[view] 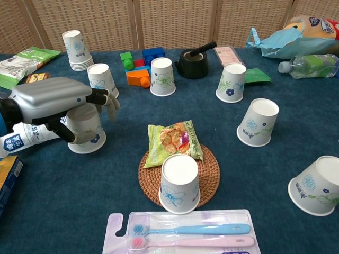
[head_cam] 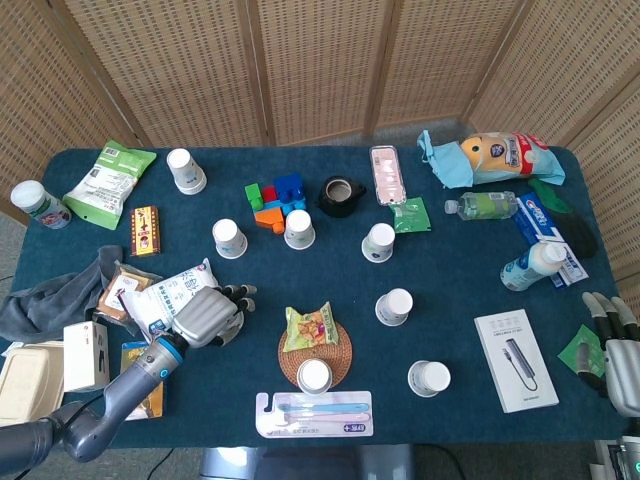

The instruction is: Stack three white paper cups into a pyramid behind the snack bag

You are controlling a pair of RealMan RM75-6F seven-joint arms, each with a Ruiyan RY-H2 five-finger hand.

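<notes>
— What sits at the far left of the dark blue table?

— In the chest view the robot's silver left hand lies over an upside-down white paper cup with blue flower print, its fingers around the cup's far right side and the thumb across the cup's front. The hand grips that cup (the head view shows the same hand hiding the cup almost wholly). Just left of it lies a white packet with blue lettering.

— And behind the hand?

— Another upside-down white paper cup stands just beyond the fingers, and a stack of white cups stands further back near the wicker screen.

— Where is the snack bag?

— Near the middle: a green and orange crinkled snack bag lies flat, its near edge on a round woven rattan coaster. An upside-down white cup with blue leaf print stands on the coaster just in front of the bag, with a small gap between them. Behind the bag, well apart, stands one more inverted cup beside coloured toy blocks.

— Further right?

— Three more white cups: all three standing upside down.

— The right hand?

— Only the head view shows it, at the right edge: the grey right hand hangs off the table with its fingers spread, holding nothing.
</notes>
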